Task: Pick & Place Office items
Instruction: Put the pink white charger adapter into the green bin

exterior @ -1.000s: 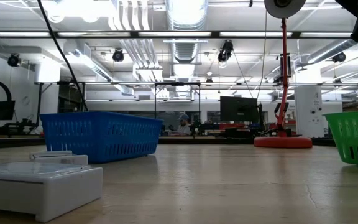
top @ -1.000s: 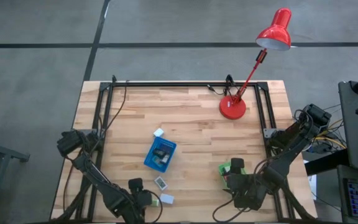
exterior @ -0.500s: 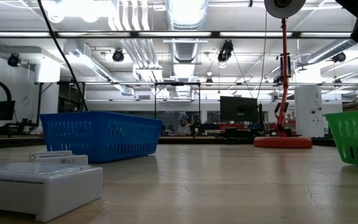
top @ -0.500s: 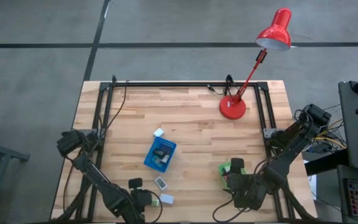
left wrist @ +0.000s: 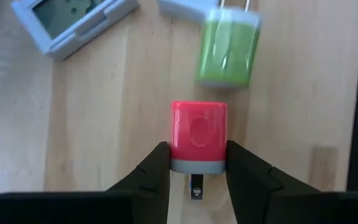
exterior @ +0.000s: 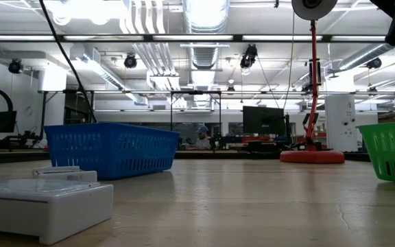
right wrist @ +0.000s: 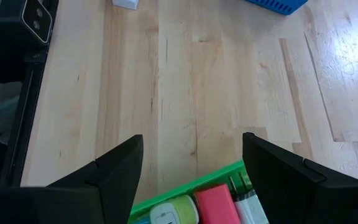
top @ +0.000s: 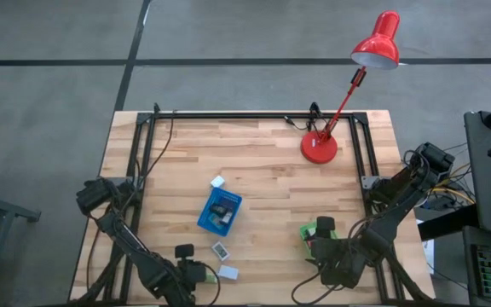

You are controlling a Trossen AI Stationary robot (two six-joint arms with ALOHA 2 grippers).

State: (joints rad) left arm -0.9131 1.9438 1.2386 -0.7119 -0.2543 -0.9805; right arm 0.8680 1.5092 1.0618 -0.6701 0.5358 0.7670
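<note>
High: left gripper [top: 201, 275] low at surface's [top: 262, 153] near edge, right gripper [top: 322, 250] waiting over green tray [top: 306, 231]. Left wrist: fingers [left wrist: 157, 168] closed on red charger [left wrist: 197, 136], green charger [left wrist: 227, 51] just ahead. I'd worry: shallow grip, could slip. Right wrist: fingers [right wrist: 120, 165] open, empty.

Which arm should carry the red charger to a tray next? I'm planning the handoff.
Left. Its claw is shut on the red charger at the table's near edge. The right claw is open, empty, beside the green tray.
</note>
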